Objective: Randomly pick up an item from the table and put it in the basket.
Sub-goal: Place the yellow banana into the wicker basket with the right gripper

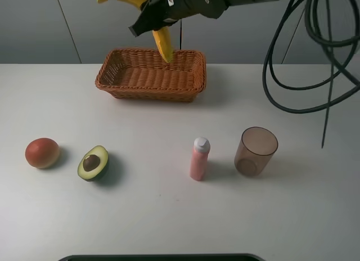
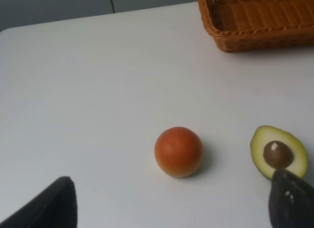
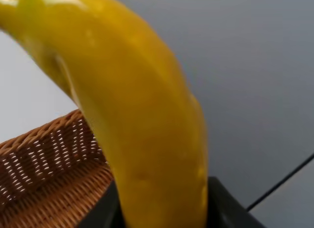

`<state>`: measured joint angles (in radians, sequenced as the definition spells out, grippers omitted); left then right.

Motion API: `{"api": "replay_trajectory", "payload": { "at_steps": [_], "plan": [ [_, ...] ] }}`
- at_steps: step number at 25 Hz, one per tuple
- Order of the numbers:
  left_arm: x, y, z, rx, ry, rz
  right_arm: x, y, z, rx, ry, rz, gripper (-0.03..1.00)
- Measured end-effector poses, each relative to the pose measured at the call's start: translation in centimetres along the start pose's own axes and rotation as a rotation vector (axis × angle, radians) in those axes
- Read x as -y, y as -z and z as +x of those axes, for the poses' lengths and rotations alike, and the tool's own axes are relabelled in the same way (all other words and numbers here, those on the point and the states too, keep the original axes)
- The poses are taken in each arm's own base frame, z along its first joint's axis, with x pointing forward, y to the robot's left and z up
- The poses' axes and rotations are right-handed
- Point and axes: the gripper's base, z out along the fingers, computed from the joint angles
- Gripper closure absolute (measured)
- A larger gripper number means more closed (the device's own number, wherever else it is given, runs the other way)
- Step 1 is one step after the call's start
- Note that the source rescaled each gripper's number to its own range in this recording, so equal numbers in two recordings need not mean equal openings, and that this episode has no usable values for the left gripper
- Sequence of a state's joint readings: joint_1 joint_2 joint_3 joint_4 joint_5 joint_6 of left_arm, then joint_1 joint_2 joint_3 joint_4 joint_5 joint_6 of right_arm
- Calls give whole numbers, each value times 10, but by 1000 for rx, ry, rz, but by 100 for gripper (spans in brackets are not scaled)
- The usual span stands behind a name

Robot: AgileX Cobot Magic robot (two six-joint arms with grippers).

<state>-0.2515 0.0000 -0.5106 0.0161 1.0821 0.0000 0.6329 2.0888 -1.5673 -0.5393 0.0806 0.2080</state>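
The yellow banana (image 1: 163, 44) hangs in the air above the back of the orange-brown wicker basket (image 1: 152, 93), its lower tip pointing down into it. My right gripper (image 1: 151, 19) is shut on the banana near its middle. In the right wrist view the banana (image 3: 142, 129) fills the frame between the right gripper's (image 3: 162, 215) dark fingers (image 3: 225, 211), with the basket (image 3: 44, 188) below. The basket holds nothing. My left gripper (image 2: 174, 188) is open and empty, low over the white table (image 1: 169, 216) near its front left, and does not show in the exterior view.
A red-orange round fruit (image 1: 42, 153) and a halved avocado (image 1: 93, 163) lie front left; both show in the left wrist view (image 2: 178, 151) (image 2: 278, 152). A pink bottle (image 1: 199, 158) and a translucent brown cup (image 1: 256, 151) stand front right. Black cables (image 1: 304, 64) hang at right.
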Motion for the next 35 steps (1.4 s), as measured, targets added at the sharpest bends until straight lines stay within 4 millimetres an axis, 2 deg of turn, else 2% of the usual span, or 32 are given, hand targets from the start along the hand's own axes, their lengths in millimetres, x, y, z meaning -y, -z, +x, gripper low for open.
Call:
{"api": "replay_trajectory", "payload": {
  "at_steps": [5, 8, 18, 19, 20, 23, 24, 27, 35],
  "plan": [
    [0, 0, 0, 0, 0, 0, -8, -42, 40, -1, 46, -43, 97],
    [0, 0, 0, 0, 0, 0, -8, -57, 54, -38, 47, -41, 97],
    [0, 0, 0, 0, 0, 0, -8, -62, 56, -50, 55, -38, 95],
    [0, 0, 0, 0, 0, 0, -8, -62, 56, -50, 55, -38, 90],
    [0, 0, 0, 0, 0, 0, -8, -62, 56, -50, 55, -38, 77],
    [0, 0, 0, 0, 0, 0, -8, -61, 55, -48, 55, -37, 15],
    [0, 0, 0, 0, 0, 0, -8, -61, 55, -48, 63, -38, 5],
    [0, 0, 0, 0, 0, 0, -8, -62, 56, -50, 70, -39, -2],
    [0, 0, 0, 0, 0, 0, -8, -62, 56, -50, 74, -38, -3]
  ]
}}
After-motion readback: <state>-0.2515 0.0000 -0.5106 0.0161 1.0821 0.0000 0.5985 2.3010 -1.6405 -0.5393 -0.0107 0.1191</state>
